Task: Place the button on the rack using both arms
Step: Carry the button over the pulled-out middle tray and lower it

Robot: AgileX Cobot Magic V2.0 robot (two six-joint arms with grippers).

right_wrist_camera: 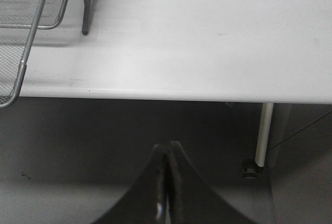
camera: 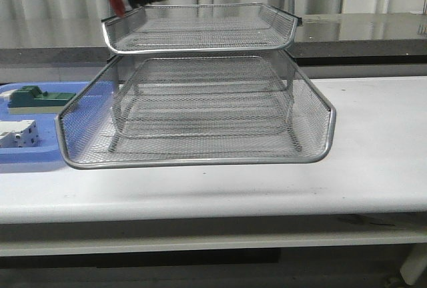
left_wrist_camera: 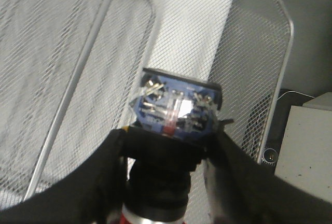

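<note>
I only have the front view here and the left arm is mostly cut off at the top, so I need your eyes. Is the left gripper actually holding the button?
Observer: Yes. In the left wrist view the left gripper is shut on the button, fingers clamping its black body, blue rear block pointing away from the wrist.
Operator: What is under it?
Observer: Wire mesh of the rack; the button hangs above it, not yet set down.
Operator: And the right arm? I can't see it at all.
Observer: The right gripper is shut and empty, held off the front edge of the table, above the tabletop.
</note>
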